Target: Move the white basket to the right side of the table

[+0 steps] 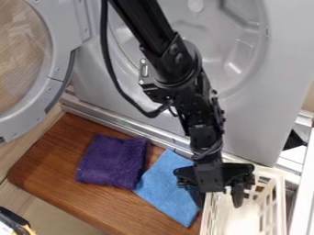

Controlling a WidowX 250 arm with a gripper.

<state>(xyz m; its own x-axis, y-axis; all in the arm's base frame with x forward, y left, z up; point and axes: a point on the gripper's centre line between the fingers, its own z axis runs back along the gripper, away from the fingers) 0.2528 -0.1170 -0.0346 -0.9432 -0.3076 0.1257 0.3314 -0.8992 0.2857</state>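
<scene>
1. Behind the work surface stands a grey metal front of a machine (pixel 273 92), with its round grey door (pixel 59 75) swung to the left side.
2. On the brown wooden table (pixel 46 160) lie a folded purple cloth (pixel 112 160) and, beside it, a flat light-blue cloth (pixel 173 183).
3. White plastic basket with slatted walls (pixel 281 195) is at the lower right of the view, next to the blue cloth; its lower part goes out of the view.
4. Black two-finger gripper (pixel 218 203) is above the basket's left part, with its fingers apart; I see nothing clamped between them.
5. Step in hand, as I judge, is the placing at the right side, and it looks almost finished.
6. If the basket needs a correction, one should hold the rim squarely and push gently, keeping it level.
7. For leaving, it is better to rise straight up, because a sideways move could catch a slat or drag the blue cloth.
</scene>
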